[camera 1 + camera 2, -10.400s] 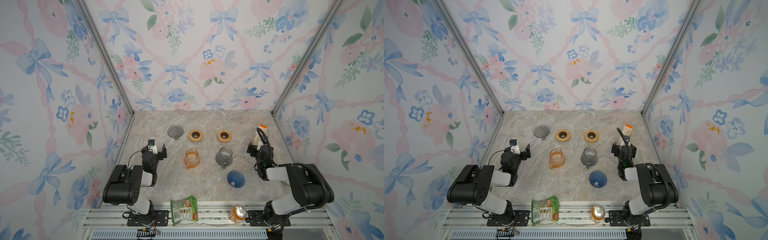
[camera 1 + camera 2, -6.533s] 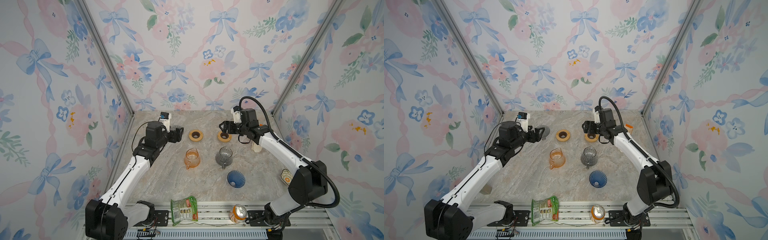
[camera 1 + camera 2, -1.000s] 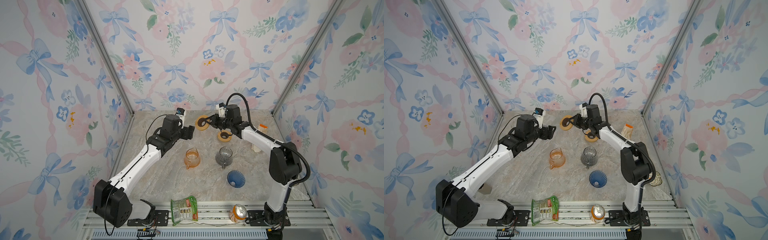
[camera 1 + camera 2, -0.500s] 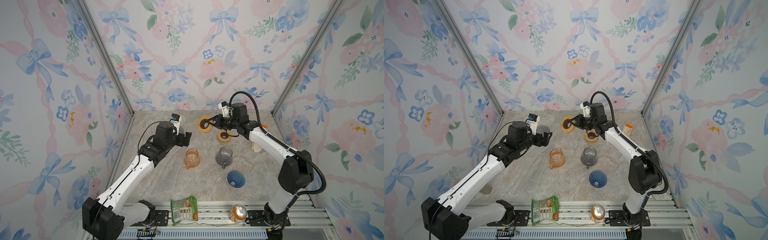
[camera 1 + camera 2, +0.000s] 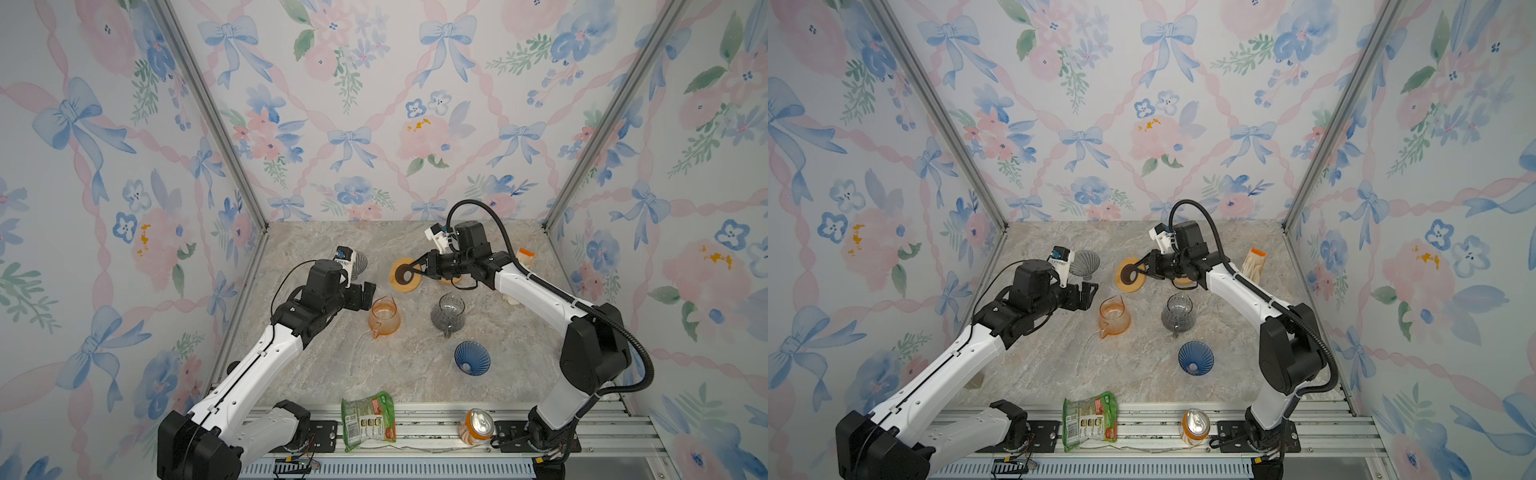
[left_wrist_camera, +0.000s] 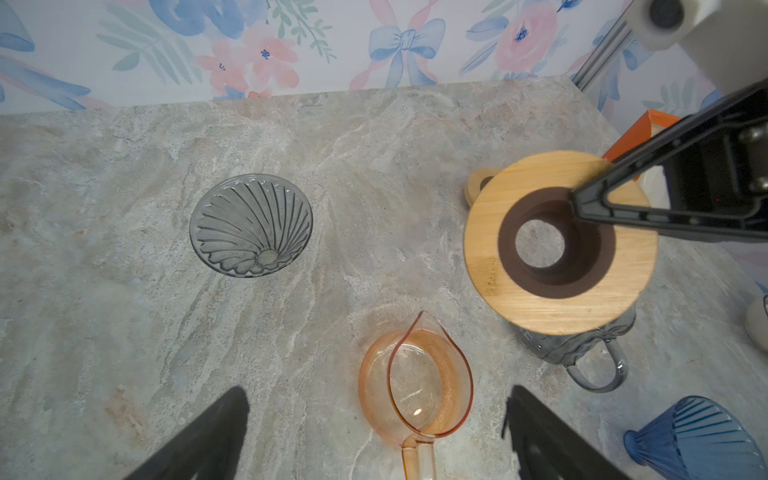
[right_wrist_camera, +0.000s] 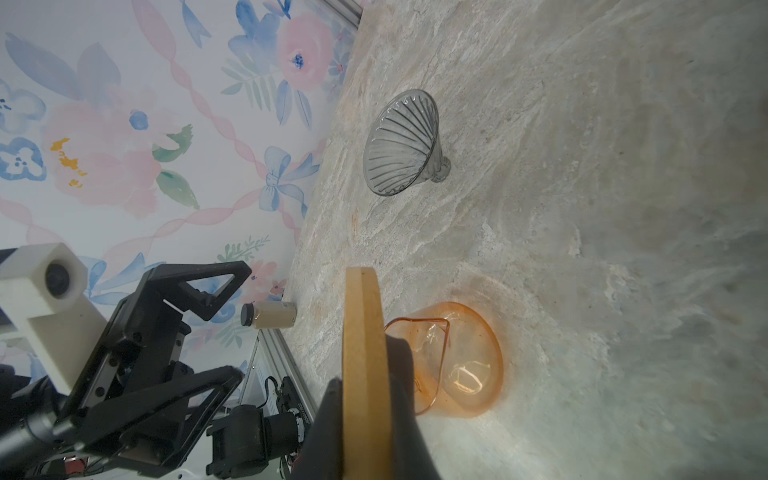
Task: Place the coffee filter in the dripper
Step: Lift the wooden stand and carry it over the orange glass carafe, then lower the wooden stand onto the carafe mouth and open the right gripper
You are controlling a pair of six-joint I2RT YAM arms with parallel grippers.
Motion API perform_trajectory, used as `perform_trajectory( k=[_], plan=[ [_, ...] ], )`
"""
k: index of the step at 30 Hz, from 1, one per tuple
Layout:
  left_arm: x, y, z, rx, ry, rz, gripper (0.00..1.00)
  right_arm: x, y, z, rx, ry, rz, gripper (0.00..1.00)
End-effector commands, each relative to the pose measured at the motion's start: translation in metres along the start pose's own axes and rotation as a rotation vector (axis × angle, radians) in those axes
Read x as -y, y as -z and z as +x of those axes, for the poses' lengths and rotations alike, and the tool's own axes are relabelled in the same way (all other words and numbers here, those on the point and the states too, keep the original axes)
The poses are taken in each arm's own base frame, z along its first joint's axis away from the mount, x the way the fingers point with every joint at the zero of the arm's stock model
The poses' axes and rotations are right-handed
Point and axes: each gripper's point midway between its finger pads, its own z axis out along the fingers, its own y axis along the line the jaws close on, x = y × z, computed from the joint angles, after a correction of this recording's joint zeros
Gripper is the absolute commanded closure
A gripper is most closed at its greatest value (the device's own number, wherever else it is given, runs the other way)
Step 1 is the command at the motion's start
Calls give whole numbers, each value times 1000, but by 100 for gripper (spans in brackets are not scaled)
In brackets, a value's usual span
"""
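— Coffee filter (image 6: 251, 224), judged to be the grey ribbed glass cone, stands rim-up near the back-left corner of the marble table (image 5: 332, 374), with neither gripper on it.

— And the grippers?

— The right gripper (image 5: 415, 270) is pinched on the round wooden ring with a dark collar (image 5: 1130, 286), probably the dripper's seat. One finger goes through its hole, and the ring hangs tilted off the table. The left gripper (image 5: 1089, 296) is spread wide and empty, held well above the height of the orange glass carafe (image 5: 384, 318).

— What could go wrong?

— The ring is gripped at one side only, so it may swing or slip and strike glass. The left gripper's spread fingers could nudge the orange carafe if lowered.

— What stands in the way?

— The grey glass carafe (image 5: 447, 318), a second wooden ring (image 6: 478, 187) and a blue ribbed cone (image 5: 471, 358) toward the front edge crowd the middle.
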Motion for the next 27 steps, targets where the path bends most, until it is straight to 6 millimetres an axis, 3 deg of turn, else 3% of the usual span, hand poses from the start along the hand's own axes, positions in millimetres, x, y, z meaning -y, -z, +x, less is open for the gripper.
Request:
perform_trajectory(
  k=[1, 9, 27],
  plan=[
    [-2, 5, 11, -19, 30, 7, 2, -16, -5, 18, -46, 21, -60, 100],
    [-7, 2, 30, -56, 60, 5, 2, -24, -29, 34, -81, -35, -129, 100],
    [-14, 0, 42, -76, 78, -12, 2, -3, -75, 59, -131, -145, -140, 100]
  ],
)
